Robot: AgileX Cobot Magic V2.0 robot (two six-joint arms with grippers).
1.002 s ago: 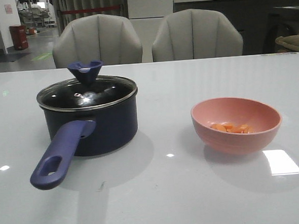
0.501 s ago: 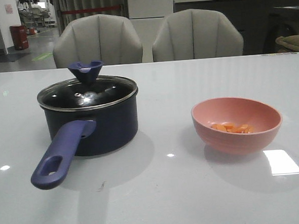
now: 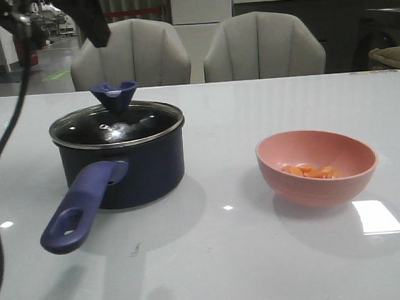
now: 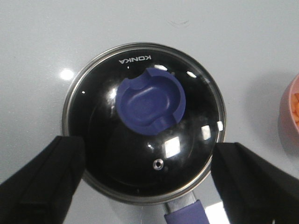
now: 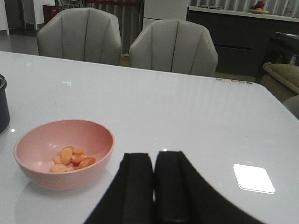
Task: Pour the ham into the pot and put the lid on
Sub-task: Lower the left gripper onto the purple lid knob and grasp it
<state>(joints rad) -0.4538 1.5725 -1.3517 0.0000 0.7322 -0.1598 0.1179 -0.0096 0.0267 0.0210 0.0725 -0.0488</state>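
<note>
Diced orange-pink ham [image 3: 311,171] lies in the pink bowl [image 3: 316,166]; the glass lid [image 4: 145,121] covers the navy saucepan [image 3: 123,165]. Left gripper [image 4: 145,182] spread above it, right gripper [image 5: 154,186] clenched.

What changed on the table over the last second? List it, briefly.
The left arm has entered at the front view's upper left, with its open left gripper now above the steel-rimmed glass lid. Nothing was grasped. The navy saucepan, pink bowl and diced ham stayed put.
</note>
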